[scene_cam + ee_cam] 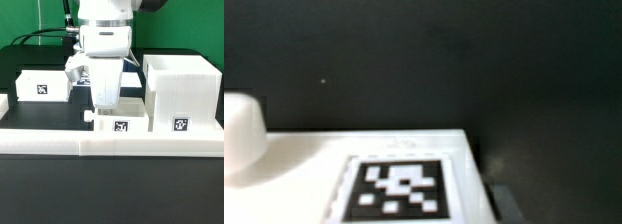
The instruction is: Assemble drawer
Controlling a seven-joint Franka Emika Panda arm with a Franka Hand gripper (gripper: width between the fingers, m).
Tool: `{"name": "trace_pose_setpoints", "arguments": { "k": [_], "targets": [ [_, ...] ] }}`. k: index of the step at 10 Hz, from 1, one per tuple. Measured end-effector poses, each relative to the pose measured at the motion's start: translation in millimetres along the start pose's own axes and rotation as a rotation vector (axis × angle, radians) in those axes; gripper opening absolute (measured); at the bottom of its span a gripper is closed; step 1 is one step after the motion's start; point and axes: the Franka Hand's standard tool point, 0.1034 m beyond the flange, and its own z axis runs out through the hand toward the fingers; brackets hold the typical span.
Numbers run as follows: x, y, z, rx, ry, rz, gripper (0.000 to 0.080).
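Observation:
The gripper [106,100] hangs straight down over a low white drawer part [120,122] that carries a marker tag on its front, at mid table. In the wrist view that part [402,185] fills the lower frame, tag up close and blurred. A rounded white knob-like piece [239,140] shows at the frame's edge. The fingertips are hidden against the white part, so I cannot tell whether the jaws are open or shut. The tall open white drawer box [181,92] stands on the exterior view's right. A second tagged white drawer part [44,85] lies on the exterior view's left.
A long white rail [110,142] runs across the front of the black table. Black cables trail behind the arm at the back left. Bare black table [420,60] shows beyond the part in the wrist view.

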Motion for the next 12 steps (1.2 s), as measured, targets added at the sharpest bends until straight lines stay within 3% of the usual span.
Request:
{"name": "trace_pose_setpoints", "arguments": {
  "k": [5, 9, 12],
  "targets": [
    [2.9, 5.6, -5.4, 0.022, -0.003, 0.022, 0.0042],
    [5.3, 4.1, -6.6, 0.024, -0.002, 0.036, 0.0042],
    [14.3, -0.6, -2.0, -0.003, 0.007, 0.032, 0.0042]
  ]
}}
